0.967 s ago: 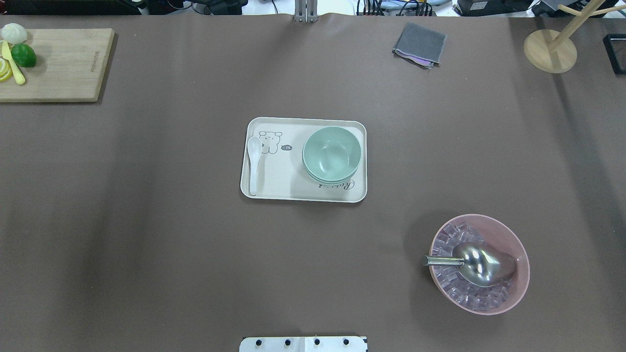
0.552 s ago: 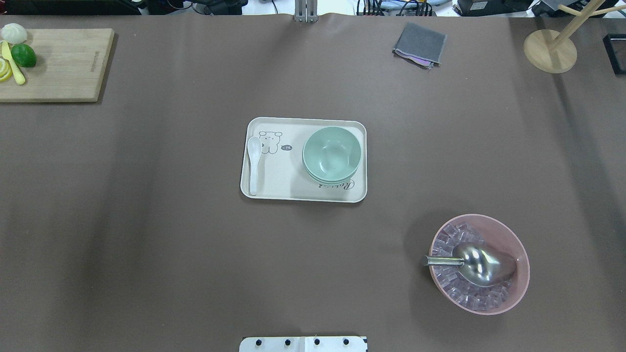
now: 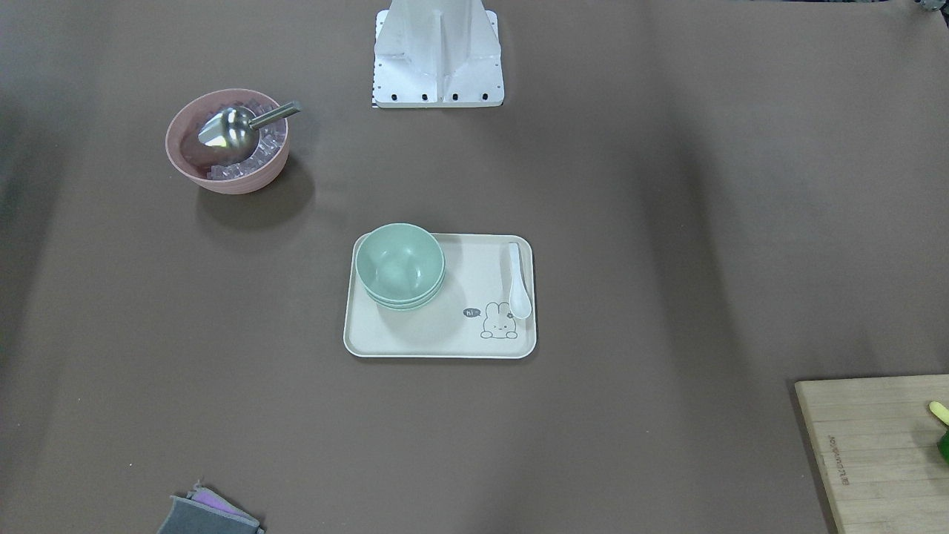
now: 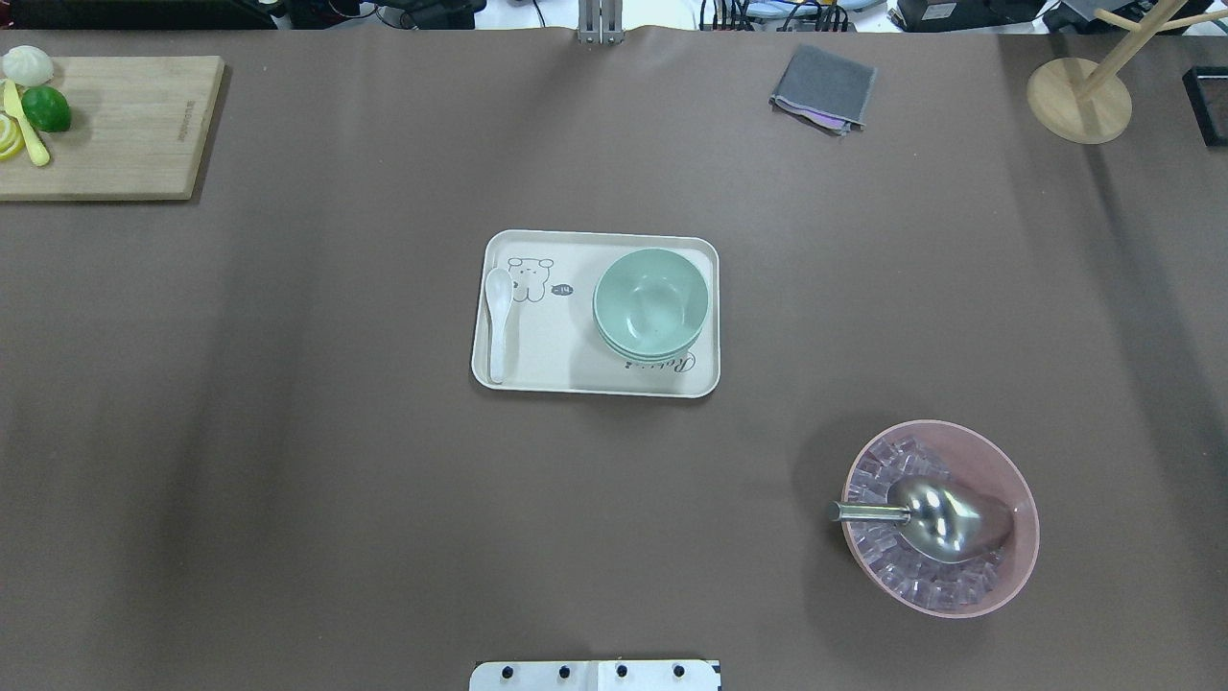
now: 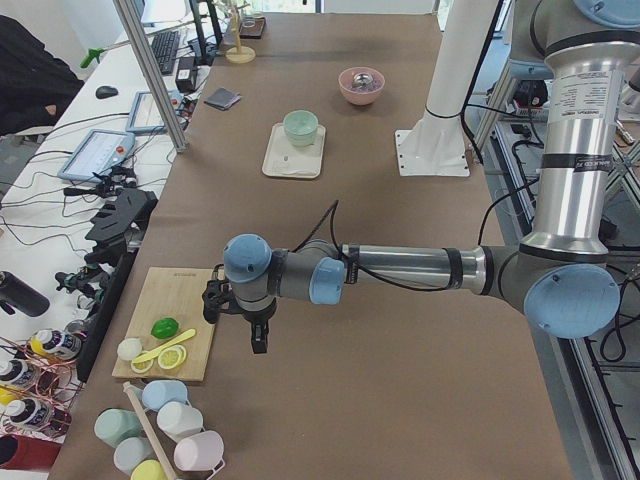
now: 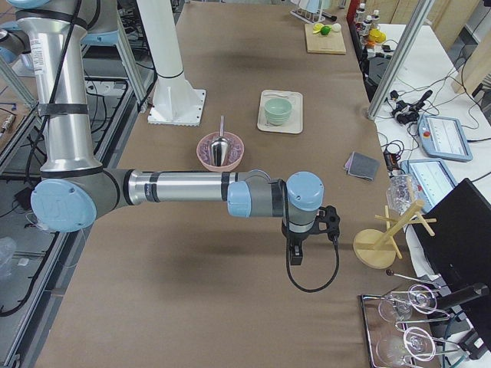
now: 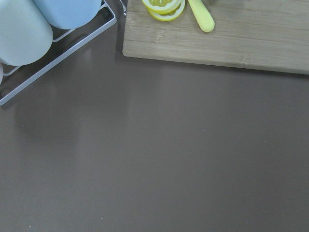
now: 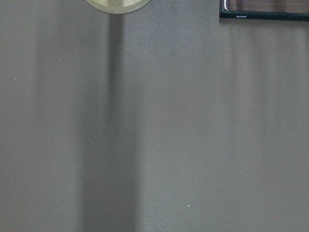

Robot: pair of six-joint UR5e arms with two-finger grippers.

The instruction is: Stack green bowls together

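Note:
The pale mint-green bowls (image 4: 650, 302) sit nested in one stack on the right half of a cream tray (image 4: 542, 372). The stack also shows in the front view (image 3: 399, 265) and, small, in both side views (image 5: 300, 127) (image 6: 278, 110). My left gripper (image 5: 258, 340) hangs over the table far from the tray, beside a wooden cutting board (image 5: 175, 320). My right gripper (image 6: 295, 255) hangs over bare table near a wooden stand (image 6: 378, 247). Both show only in side views, so I cannot tell whether they are open or shut.
A white spoon (image 4: 498, 321) lies on the tray's left side. A pink bowl (image 4: 1012, 576) with ice cubes and a metal scoop (image 4: 935, 518) stands near right. A grey cloth (image 4: 823, 86) lies far right. Lime and lemon slices (image 4: 43, 107) sit on the board.

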